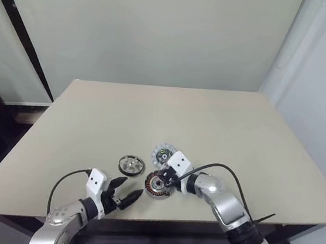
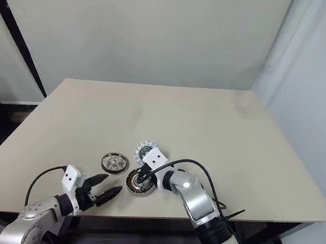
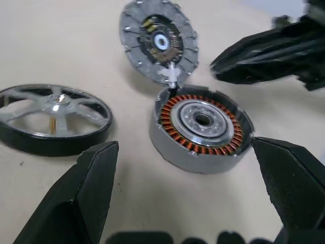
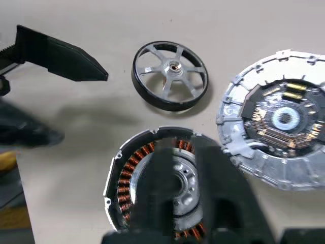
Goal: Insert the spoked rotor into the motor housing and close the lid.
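Rotor not in yet, lid off, so you're at the very start: the pick.

Your left gripper point(image 1: 126, 194) has its fingers point(image 3: 84, 190) spread wide with nothing between them. The motor housing point(image 3: 202, 127) sits just ahead of those fingertips, nearer the right-hand one, open side up, copper windings showing. The spoked rotor point(image 3: 54, 117) lies flat just beyond the left-hand fingertip, apart from the housing. The lid point(image 3: 158, 43) lies past the housing, dark-centred face up, its edge touching or nearly touching the housing rim (I can't tell which).

Your right gripper point(image 1: 167, 176) hangs right over the housing; in the right wrist view its fingers point(image 4: 213, 188) stand close together, a narrow gap between them, and cover the bearing centre. Nothing seems clamped, though the blur leaves that unsure.

To do this step well:
- Take the rotor with the left, since it's the nearer, and get the right clear of the housing mouth first.
- Grip across the dark outer rim, not the spokes, so it stays level.
- Its little shaft likely has to find the centre bore, so come down straight and don't tilt.
- Watch the lid: a nudge to the housing could shove it.
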Robot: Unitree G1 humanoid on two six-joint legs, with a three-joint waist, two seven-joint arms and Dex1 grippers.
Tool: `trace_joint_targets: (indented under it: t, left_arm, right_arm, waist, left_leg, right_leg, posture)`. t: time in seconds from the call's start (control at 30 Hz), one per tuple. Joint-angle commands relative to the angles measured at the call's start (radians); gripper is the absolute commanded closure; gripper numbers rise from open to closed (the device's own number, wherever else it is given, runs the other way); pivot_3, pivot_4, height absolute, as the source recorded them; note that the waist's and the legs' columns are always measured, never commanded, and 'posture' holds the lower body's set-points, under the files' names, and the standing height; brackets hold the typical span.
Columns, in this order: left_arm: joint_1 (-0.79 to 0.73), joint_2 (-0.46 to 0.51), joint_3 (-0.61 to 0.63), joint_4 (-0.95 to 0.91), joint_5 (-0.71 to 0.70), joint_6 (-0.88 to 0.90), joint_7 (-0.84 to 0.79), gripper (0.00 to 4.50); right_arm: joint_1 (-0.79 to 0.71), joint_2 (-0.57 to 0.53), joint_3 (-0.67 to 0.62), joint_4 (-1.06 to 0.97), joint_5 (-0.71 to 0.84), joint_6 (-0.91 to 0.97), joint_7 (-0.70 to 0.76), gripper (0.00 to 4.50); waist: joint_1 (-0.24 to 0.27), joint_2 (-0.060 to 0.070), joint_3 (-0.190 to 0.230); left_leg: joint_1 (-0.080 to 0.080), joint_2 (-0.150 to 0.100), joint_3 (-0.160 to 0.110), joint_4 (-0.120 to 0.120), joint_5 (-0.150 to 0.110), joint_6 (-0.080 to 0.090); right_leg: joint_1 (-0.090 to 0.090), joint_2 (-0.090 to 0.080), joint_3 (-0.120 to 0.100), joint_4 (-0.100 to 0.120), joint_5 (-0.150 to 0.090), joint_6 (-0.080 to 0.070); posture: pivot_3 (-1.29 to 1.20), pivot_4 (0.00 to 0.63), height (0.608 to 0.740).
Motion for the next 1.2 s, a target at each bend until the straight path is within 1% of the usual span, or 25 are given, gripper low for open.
trace_joint_targets:
  t: [0.03,0.13,0.27,0.4,0.53,0.7,0.77,0.83,1.07,1.2]
  left_arm:
    - [-0.021,-0.028,0.063,0.005,-0.056,0.041,0.054,0.00]
    - [-0.029,-0.050,0.098,0.020,-0.086,0.088,0.097,0.00]
    - [-0.066,-0.088,0.147,0.056,-0.134,0.165,0.172,0.00]
    - [-0.141,-0.132,0.191,0.112,-0.175,0.246,0.258,0.00]
    - [-0.213,-0.159,0.215,0.168,-0.200,0.295,0.302,0.00]
    - [-0.309,-0.175,0.206,0.270,-0.159,0.283,0.344,0.00]
    - [-0.333,-0.183,0.213,0.301,-0.158,0.263,0.349,0.40]
    - [-0.345,-0.185,0.211,0.310,-0.158,0.257,0.347,0.90]
    - [-0.340,-0.175,0.224,0.288,-0.182,0.263,0.319,3.33]
    - [-0.299,-0.164,0.256,0.204,-0.266,0.328,0.300,4.22]
  right_arm:
    - [0.013,-0.010,-0.040,-0.083,0.031,-0.009,-0.006,2.56]
    - [0.035,-0.028,-0.057,-0.114,0.042,-0.001,-0.010,1.45]
    - [0.074,-0.056,-0.085,-0.164,0.057,0.011,-0.015,0.07]
    - [0.120,-0.077,-0.105,-0.226,0.075,0.044,-0.021,0.03]
    - [0.154,-0.096,-0.108,-0.265,0.081,0.052,-0.030,0.03]
    - [0.192,-0.105,-0.101,-0.293,0.078,0.054,-0.056,0.03]
    - [0.202,-0.106,-0.099,-0.302,0.079,0.058,-0.063,0.00]
    - [0.210,-0.108,-0.098,-0.310,0.081,0.062,-0.069,0.00]
    - [0.233,-0.124,-0.108,-0.323,0.086,0.069,-0.085,0.00]
    - [0.240,-0.130,-0.110,-0.320,0.088,0.066,-0.089,0.00]
  waist:
    - [0.000,0.000,0.000]
    - [0.000,0.000,0.000]
    - [0.001,0.000,0.000]
    - [0.004,-0.001,0.000]
    - [0.003,-0.001,0.000]
    - [0.004,-0.002,-0.001]
    - [0.004,-0.002,-0.001]
    - [0.003,-0.002,-0.001]
    - [0.003,-0.004,-0.001]
    - [-0.003,-0.004,-0.002]
  left_leg:
    - [0.000,0.000,0.000,0.000,0.000,0.000]
    - [0.000,0.000,0.000,0.000,0.000,0.000]
    - [0.000,0.000,0.000,0.000,0.000,0.000]
    - [-0.001,0.000,0.000,0.001,0.000,0.000]
    - [-0.001,0.000,0.000,0.001,0.000,0.000]
    - [-0.001,0.000,0.000,0.001,0.000,0.000]
    - [0.000,-0.001,0.000,0.001,0.000,0.000]
    - [-0.001,-0.001,0.000,0.001,0.000,0.000]
    - [-0.001,-0.001,0.000,0.001,0.000,0.000]
    - [0.000,0.001,0.002,0.001,0.000,-0.001]
  right_leg:
    - [0.000,0.000,0.000,0.000,0.000,0.000]
    - [0.000,0.000,0.000,0.000,0.000,0.000]
    - [0.001,0.000,0.000,0.000,0.000,0.000]
    - [0.001,0.000,0.000,0.000,0.000,0.000]
    - [0.001,0.000,0.000,-0.001,0.000,0.000]
    - [0.001,0.000,0.000,-0.001,0.000,0.000]
    - [0.001,0.000,0.000,-0.001,0.000,0.000]
    - [0.001,0.000,0.000,-0.001,0.000,0.000]
    - [0.001,0.000,0.000,-0.001,0.000,0.000]
    - [0.001,0.000,0.001,-0.001,0.000,0.000]
  posture:
    - [0.00,0.000,0.740]
    - [0.00,0.000,0.740]
    - [0.00,0.000,0.740]
    - [0.00,0.000,0.740]
    - [0.00,0.000,0.740]
    - [0.00,0.000,0.740]
    - [0.00,0.000,0.740]
    - [0.00,0.000,0.740]
    - [0.00,0.000,0.740]
    - [0.00,0.000,0.740]
